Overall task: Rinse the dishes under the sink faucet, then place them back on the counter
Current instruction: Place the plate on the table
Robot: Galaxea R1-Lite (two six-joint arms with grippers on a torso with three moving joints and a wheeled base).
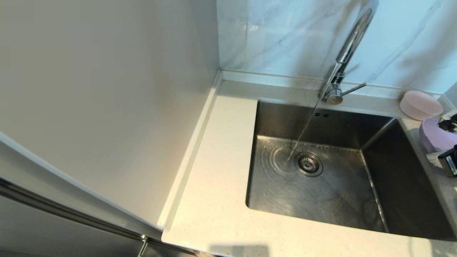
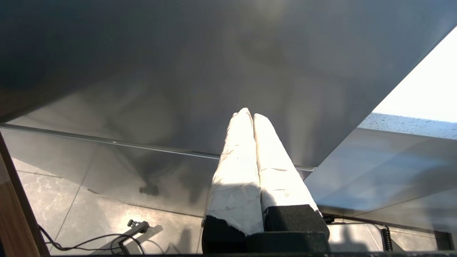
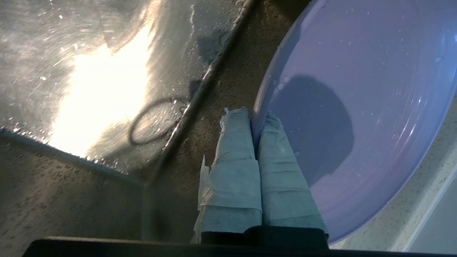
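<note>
Water (image 1: pixel 303 132) runs from the chrome faucet (image 1: pixel 348 46) into the steel sink (image 1: pixel 271 192), landing beside the drain strainer (image 1: pixel 309 164). The pink bowl (image 1: pixel 420 104) sits on the counter (image 1: pixel 221 160) at the sink's back right corner. Just in front of it is the lilac plate (image 1: pixel 433 137), wet with droplets and tilted over the counter strip right of the sink. My right gripper (image 3: pixel 255 119) is shut on the plate (image 3: pixel 357 107) rim, one finger inside and one outside. My left gripper (image 2: pixel 249 114) is shut and empty, low beside a cabinet front, out of the head view.
A plain cream wall panel (image 1: pixel 107 89) rises along the counter's left side, and grey-veined tiles (image 1: pixel 285 35) stand behind the faucet. The faucet lever (image 1: pixel 353 88) points right. Cables (image 2: pixel 107 239) lie on the tiled floor below the left gripper.
</note>
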